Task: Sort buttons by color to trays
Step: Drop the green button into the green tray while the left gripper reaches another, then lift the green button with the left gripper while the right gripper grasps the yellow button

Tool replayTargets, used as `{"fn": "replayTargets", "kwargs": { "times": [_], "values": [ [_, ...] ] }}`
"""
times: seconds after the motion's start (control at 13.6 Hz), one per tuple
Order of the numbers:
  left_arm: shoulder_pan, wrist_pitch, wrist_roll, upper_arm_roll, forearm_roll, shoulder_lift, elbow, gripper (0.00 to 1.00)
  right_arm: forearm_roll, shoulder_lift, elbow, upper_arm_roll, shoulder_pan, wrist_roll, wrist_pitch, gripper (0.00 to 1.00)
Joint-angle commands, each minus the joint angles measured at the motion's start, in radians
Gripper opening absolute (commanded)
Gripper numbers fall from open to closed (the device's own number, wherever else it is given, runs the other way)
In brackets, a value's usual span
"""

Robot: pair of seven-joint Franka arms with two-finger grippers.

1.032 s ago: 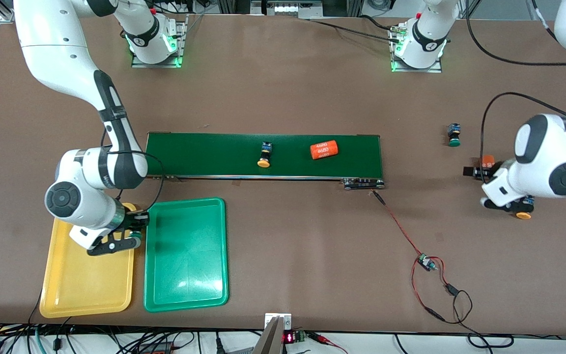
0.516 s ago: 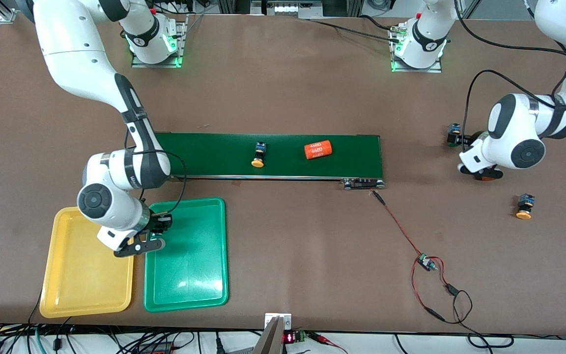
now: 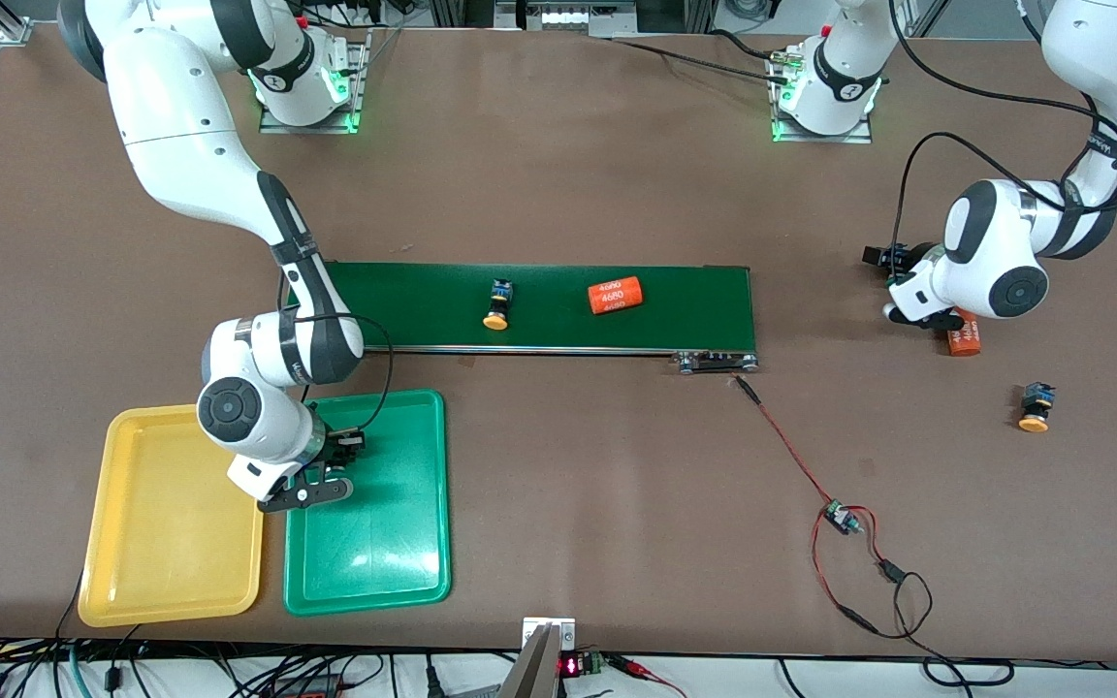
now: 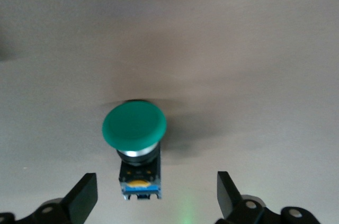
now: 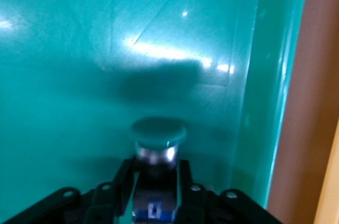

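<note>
Over the green tray [image 3: 394, 543], the right gripper [image 3: 311, 482] pinches a green button [image 5: 158, 139] (not yet let go), so neither this tray nor the yellow tray [image 3: 166, 572] holds anything. Well toward the left arm's end from the green tray, the left gripper [image 4: 157, 197] hangs spread over a second green button [image 4: 134, 127], hidden in the front view. Two yellow buttons wait: one [image 3: 497, 302] on the belt [image 3: 694, 296], one [image 3: 1035, 406] on the table [image 3: 617, 504].

Glossy plastic green tray [image 5: 159, 38] throws bright glare; the matt brown tabletop [image 3: 568, 485] looks smooth; a green button [image 4: 134, 124] has a smooth plastic cap.
</note>
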Motion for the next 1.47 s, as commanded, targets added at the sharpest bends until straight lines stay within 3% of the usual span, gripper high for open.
{"fn": "replayTargets", "kwargs": {
  "times": [0.0,0.15,0.29,0.52,0.66,1.11,1.4],
  "values": [
    [-0.012,0.014,0.040,0.022,-0.025,-0.005,-0.007,0.65,0.041,-0.058,0.031,0.001,0.005,0.051,-0.124,1.00],
    [-0.012,0.014,0.039,0.021,-0.025,-0.005,-0.004,0.31,0.046,-0.078,0.035,0.001,0.008,0.115,-0.181,1.00],
    [-0.012,0.013,0.037,0.019,-0.025,-0.013,0.010,0.20,0.046,-0.109,0.024,0.002,0.008,0.158,-0.192,1.00],
    [-0.027,-0.010,0.039,0.007,-0.025,-0.025,0.068,0.18,0.049,-0.175,-0.040,0.002,0.022,0.177,-0.274,1.00],
    [-0.074,-0.064,0.034,0.005,-0.028,-0.020,0.140,0.19,0.050,-0.254,-0.149,0.007,0.043,0.196,-0.263,1.00],
    [-0.263,-0.196,-0.010,-0.002,-0.285,-0.014,0.340,0.21,0.055,-0.373,-0.315,0.005,0.181,0.413,-0.237,1.00],
    [-0.349,-0.203,-0.168,-0.059,-0.385,0.000,0.389,0.21,0.055,-0.429,-0.408,0.007,0.260,0.523,-0.197,1.00]
  ]
}}
